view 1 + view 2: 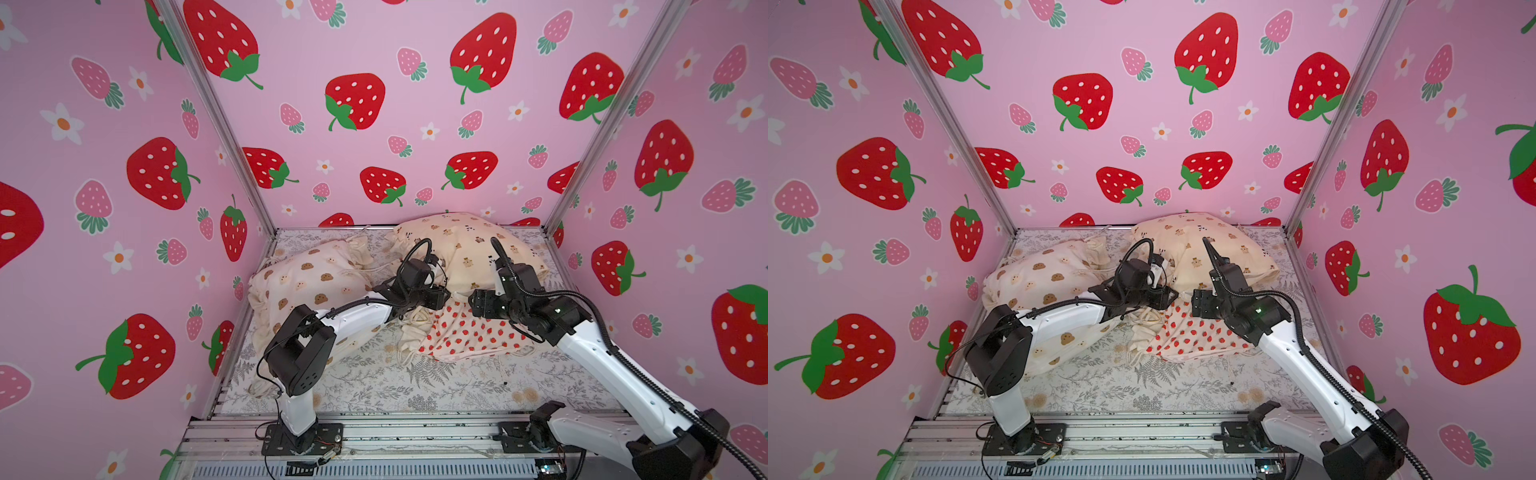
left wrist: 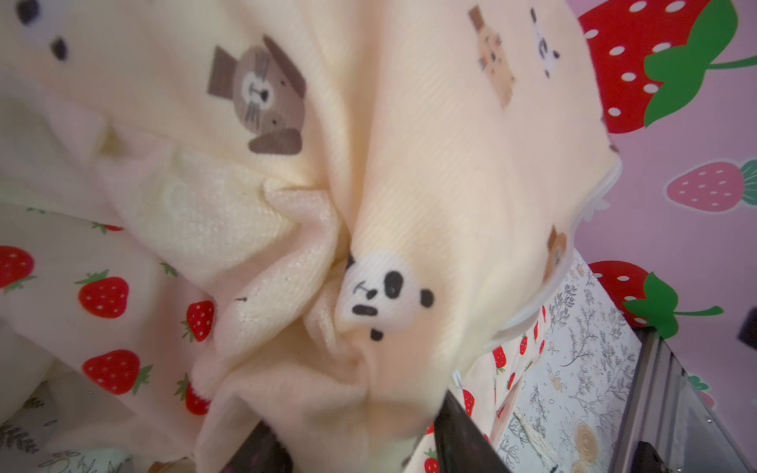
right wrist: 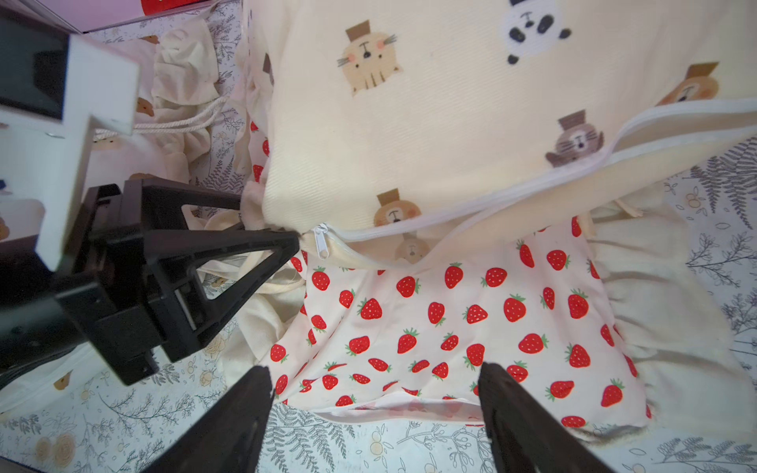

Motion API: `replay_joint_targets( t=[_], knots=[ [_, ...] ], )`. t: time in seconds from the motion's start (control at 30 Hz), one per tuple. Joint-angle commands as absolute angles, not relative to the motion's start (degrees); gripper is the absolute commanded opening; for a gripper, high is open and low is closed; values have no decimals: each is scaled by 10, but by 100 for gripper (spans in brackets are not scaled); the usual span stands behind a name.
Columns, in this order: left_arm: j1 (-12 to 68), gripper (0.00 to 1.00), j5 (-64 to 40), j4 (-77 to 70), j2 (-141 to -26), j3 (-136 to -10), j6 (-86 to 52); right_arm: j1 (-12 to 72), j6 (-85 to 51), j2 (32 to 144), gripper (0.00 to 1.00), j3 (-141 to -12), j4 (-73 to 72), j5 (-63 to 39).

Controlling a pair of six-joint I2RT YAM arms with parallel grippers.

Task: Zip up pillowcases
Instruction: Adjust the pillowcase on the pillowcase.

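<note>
Three pillowcases lie on the sheet in both top views. The bear-face one point(image 1: 307, 282) is at the left under my left arm. The bears-and-pandas one point(image 1: 465, 245) is at the back, resting partly on the strawberry one point(image 1: 469, 332). My left gripper point(image 2: 354, 409) is closing on the bunched corner of the bears-and-pandas pillowcase point(image 2: 430, 184). In the right wrist view that corner sits next to the white zipper pull point(image 3: 320, 241), and the zipper point(image 3: 532, 184) gapes open. My right gripper point(image 3: 375, 409) hangs open over the strawberry pillowcase's point(image 3: 471, 319) near edge, holding nothing.
A grey fern-and-flower sheet point(image 1: 415, 386) covers the floor. Cream drawstring cloth point(image 1: 415, 324) lies bunched between the pillows. Pink strawberry walls close in three sides, and a metal rail point(image 1: 395, 432) with both arm bases runs along the front.
</note>
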State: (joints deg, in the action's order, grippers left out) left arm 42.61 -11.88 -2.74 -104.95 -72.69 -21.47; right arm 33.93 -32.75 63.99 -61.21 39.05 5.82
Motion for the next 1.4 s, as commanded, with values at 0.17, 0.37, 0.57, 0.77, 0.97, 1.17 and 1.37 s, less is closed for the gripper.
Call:
replay_joint_targets(
  t=[0.17,0.37,0.57,0.77,0.97,1.17,1.37],
  knots=[
    [419,25,-155,-48,-1057,-766,-207,274,-342,673,86,-622,359,32],
    [416,4,-156,-35,-1038,-781,-189,248,-336,715,89,-654,342,40],
    [409,0,-146,10,-1004,-803,-165,216,-357,742,98,-671,311,20],
    [399,0,-132,79,-987,-850,-141,200,-380,783,100,-679,281,-17],
    [398,0,-126,113,-961,-893,-116,203,-379,826,100,-694,206,-67],
    [400,0,-118,188,-937,-975,-109,247,-360,861,100,-744,148,-79],
    [401,0,-61,231,-874,-910,-140,261,-371,867,99,-743,97,-113]
  ],
)
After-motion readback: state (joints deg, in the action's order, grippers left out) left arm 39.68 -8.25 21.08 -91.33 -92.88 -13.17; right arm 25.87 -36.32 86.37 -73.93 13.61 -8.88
